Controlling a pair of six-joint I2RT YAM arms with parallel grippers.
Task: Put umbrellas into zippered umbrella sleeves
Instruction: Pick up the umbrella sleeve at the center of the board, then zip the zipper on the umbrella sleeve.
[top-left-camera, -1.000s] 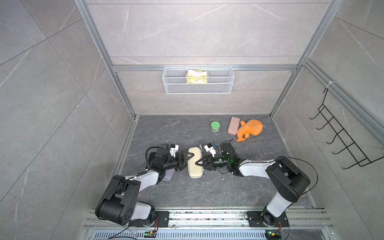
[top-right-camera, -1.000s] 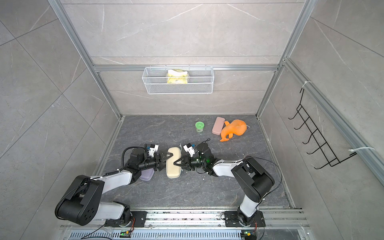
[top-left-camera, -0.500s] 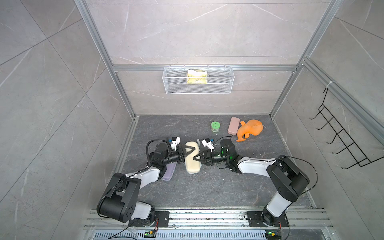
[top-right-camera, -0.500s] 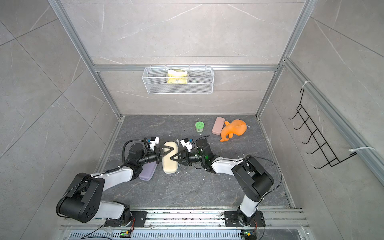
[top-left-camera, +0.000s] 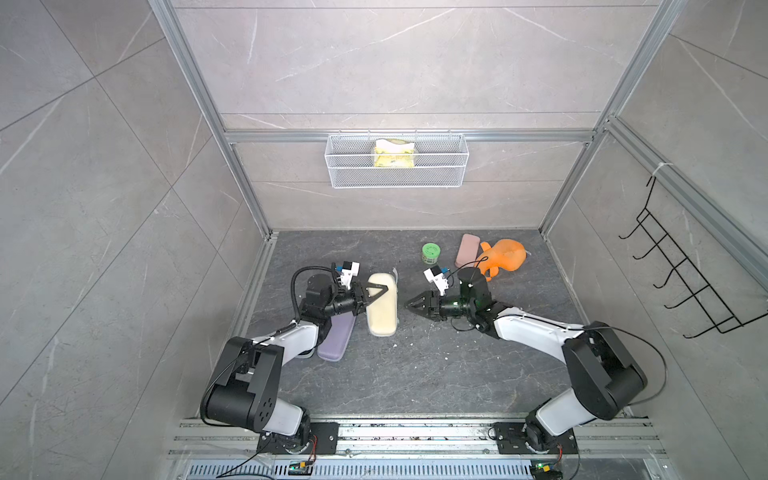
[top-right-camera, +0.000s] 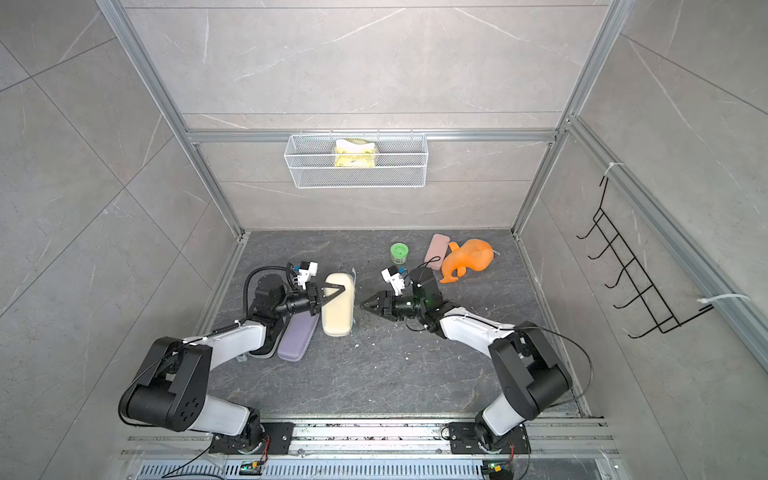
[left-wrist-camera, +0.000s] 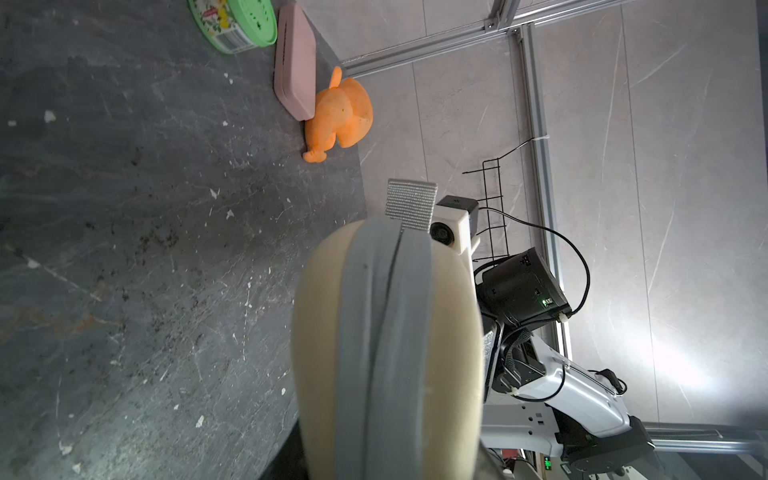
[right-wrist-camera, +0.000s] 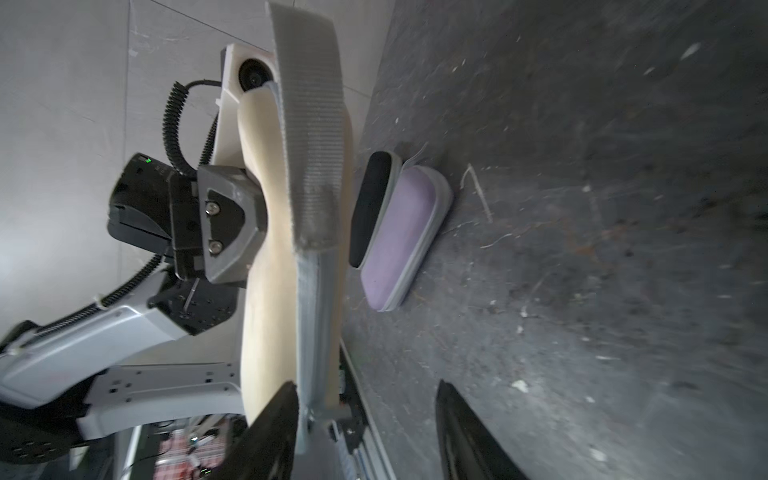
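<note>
**Cream sleeve clamped in left gripper; right gripper apart beside it**

The cream oblong round-ended hard zip sleeve is held up mid-left above the dark grey stone-look counter. Its long axis runs front-to-back, btwn the two arms.

The left gripper is clamped on the sleeve's far half. In the right wrist view one finger presses flat on the shell's upper face; the lower finger is hidden. The sleeve is raised off the counter. In the left wrist view the grey zip band faces the cam. Its two halves lie together along the stretch seen, w/ a grey webbing tab at the end.

The right gripper is empty. Its fingers stand apart w/ bare counter showing btwn them. In both top views its tip is just beside the cream sleeve's right edge, w/ a small gap, not touching.

The lilac oblong hard zip sleeve lies closed just left of the cream one, partly under the left forearm. The black oblong hard sleeve leans against the lilac one, touching it; it is clear only in the right wrist view.

Back right of the counter, well apart from the arms:
- green round tin
- pink oblong case
- orange plush toy, touching the pink case

On the back wall is a white wire basket w/ a yellow packet inside. On the right wall is a black wire hook rack.
</note>
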